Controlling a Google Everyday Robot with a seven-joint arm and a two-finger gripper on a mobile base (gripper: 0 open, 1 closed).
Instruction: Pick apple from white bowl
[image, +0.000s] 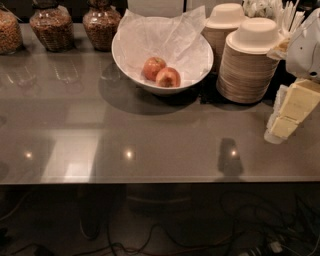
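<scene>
The white bowl stands at the back middle of the grey table, lined with crinkled white paper. Two reddish apples lie in it side by side: one on the left and one on the right, touching. My gripper hangs at the right edge of the view, with pale cream fingers pointing down and left over the table. It is to the right of the bowl, well apart from it, beyond the stacked beige bowls. It holds nothing that I can see.
Two stacks of beige disposable bowls stand between the white bowl and the gripper. Glass jars of dry food line the back left. Utensils stand at the back right. The table's front edge runs across the lower part of the view.
</scene>
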